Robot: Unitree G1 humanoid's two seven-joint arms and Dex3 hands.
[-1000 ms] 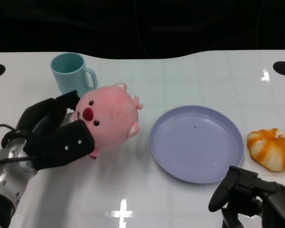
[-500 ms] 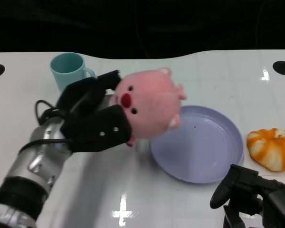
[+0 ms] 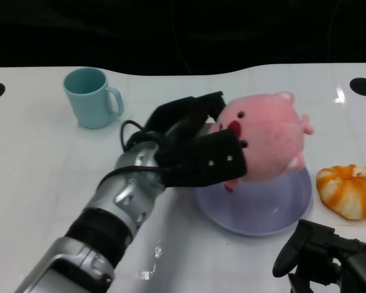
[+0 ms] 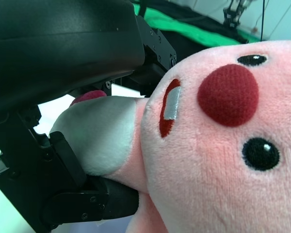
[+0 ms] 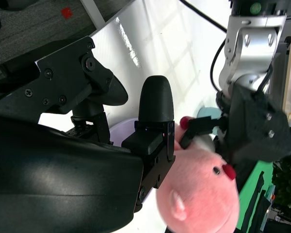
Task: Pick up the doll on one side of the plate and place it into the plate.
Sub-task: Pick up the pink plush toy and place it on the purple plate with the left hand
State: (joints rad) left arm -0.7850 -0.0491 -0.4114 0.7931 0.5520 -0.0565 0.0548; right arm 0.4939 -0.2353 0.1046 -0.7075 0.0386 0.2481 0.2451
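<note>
A: Left hand [image 3: 198, 155]?
B: Wrapped around the pink doll [image 3: 268, 137], fingers clamped on its side and underside. The left wrist view shows the doll's face [image 4: 218, 145] close up, with black fingers [image 4: 63, 194] pressed into its white belly patch.

A: Doll location?
B: Held in the air above the purple plate [image 3: 293, 201], over the plate's far half. Can't tell whether its lower edge touches the plate. Face points toward the robot's left.

A: Right hand [image 3: 326, 256]?
B: Low at the near-right corner, near the plate's front rim, holding nothing. Fingers apart in the right wrist view [image 5: 155, 104], loosely bent.

A: Anything else on the table [image 3: 49, 165]?
B: Teal mug [image 3: 91, 97] at far left, upright, handle toward the plate, well apart from the hand. Orange-and-white striped plush pumpkin thing [image 3: 349, 190] just beside the plate's right edge. Right wrist view also catches the doll [image 5: 199, 194] and the left hand [image 5: 252, 126] gripping it.
</note>
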